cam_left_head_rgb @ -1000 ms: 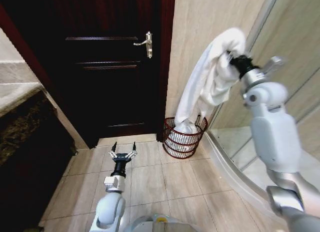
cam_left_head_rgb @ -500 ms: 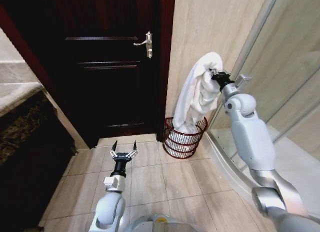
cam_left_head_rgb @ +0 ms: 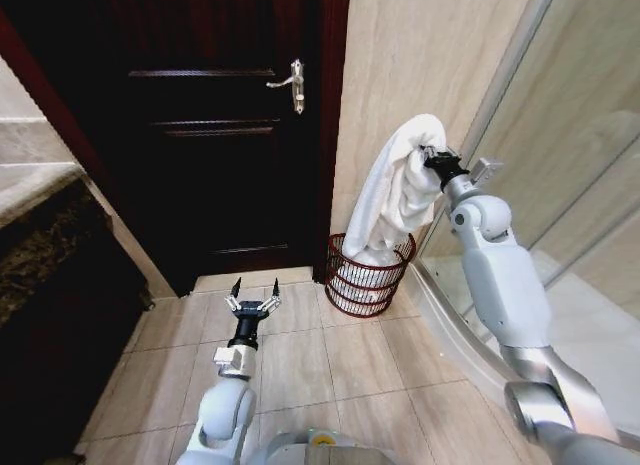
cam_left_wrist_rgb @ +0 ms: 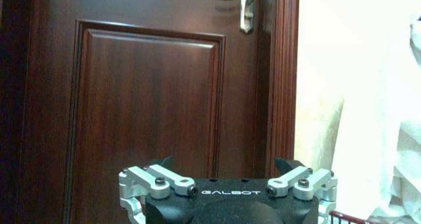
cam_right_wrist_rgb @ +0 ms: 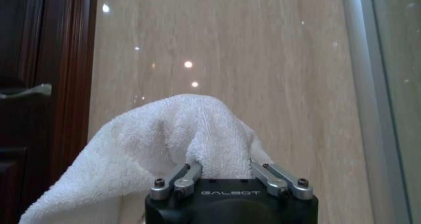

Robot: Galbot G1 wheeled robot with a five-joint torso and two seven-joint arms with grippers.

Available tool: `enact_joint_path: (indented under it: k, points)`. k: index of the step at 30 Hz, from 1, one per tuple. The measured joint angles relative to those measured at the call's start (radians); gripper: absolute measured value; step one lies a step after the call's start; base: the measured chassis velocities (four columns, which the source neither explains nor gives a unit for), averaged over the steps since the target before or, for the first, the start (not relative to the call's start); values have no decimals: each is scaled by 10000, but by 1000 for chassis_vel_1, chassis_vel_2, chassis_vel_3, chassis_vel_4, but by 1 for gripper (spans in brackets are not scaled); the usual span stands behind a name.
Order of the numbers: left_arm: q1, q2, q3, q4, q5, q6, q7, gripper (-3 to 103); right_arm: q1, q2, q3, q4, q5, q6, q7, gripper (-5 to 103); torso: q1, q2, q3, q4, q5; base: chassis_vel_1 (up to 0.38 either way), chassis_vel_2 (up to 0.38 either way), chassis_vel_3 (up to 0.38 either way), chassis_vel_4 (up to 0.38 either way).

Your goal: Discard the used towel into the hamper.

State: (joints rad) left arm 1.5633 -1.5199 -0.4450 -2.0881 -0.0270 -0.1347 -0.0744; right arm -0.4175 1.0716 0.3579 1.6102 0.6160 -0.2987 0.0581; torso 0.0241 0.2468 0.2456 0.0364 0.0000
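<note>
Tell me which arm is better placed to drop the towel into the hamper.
The right. Its gripper is shut on the towel, which hangs above the hamper, lower end inside. The left gripper is open, well above the floor, apart from both.

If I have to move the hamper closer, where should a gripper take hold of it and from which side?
Grip the hamper by its top rim on the door-facing side, coming down from above. It stands upright with an open top, and that rim arc looks bare; the towel, held by the right gripper, hangs into the wall-side part. The open left gripper looks nearest.
</note>
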Motion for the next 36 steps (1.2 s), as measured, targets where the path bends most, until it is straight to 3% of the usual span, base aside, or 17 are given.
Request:
enact_joint_path:
  k: [15, 26, 36]
  points:
    - [203, 116, -24, 3, -47, -207, -27, 100, -813, 268, -80, 71, 107, 83, 91, 20, -188, -624, -437, 1, 0, 0, 0, 0, 0]
    - [476, 136, -75, -98, -12, -267, 0, 100, -936, 786, -191, -813, 282, 994, 56, 20, -235, -1111, -842, 0, -3, 0, 0, 0, 0]
    - [441, 163, -142, -42, -107, -316, 7, 100, -882, 1101, -563, -896, 292, 1385, 190, 20, -238, -1172, -918, -4, -1, 0, 0, 0, 0]
